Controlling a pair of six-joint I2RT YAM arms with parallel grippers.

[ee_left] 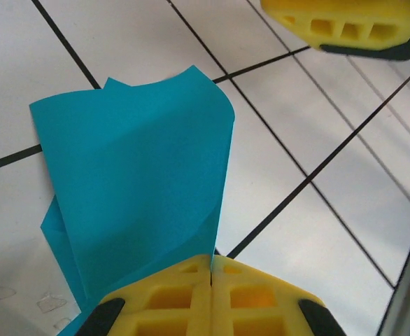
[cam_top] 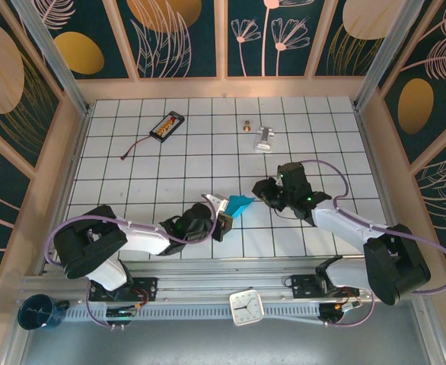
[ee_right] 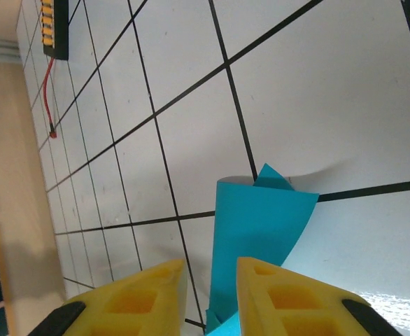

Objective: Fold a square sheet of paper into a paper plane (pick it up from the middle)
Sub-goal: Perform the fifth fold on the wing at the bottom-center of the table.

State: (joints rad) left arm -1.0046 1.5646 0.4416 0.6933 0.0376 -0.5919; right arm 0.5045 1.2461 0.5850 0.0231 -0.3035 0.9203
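Your left gripper has its yellow jaws pressed fully together on the left end of the thin teal-blue sheet of paper. The sheet is already folded over on itself in layers and curls up off the white gridded tabletop. That pinch looks meant to anchor the layers so they cannot slide while the other arm works the fold.

The paper sits toward the near side of the table, about midway across, between the two grippers. Your right gripper reaches in from the right with its jaws a narrow gap apart. The paper's edge runs into that gap, but bare table shows beside it, so nothing is clamped there.

I judge the folding only part done: the shape is a loose curved flap, not yet a slim dart. If you close the right jaws, take the free edge well clear of the left pinch, or the thin sheet may crumple. The black rectangular battery pack lies well apart, far left.
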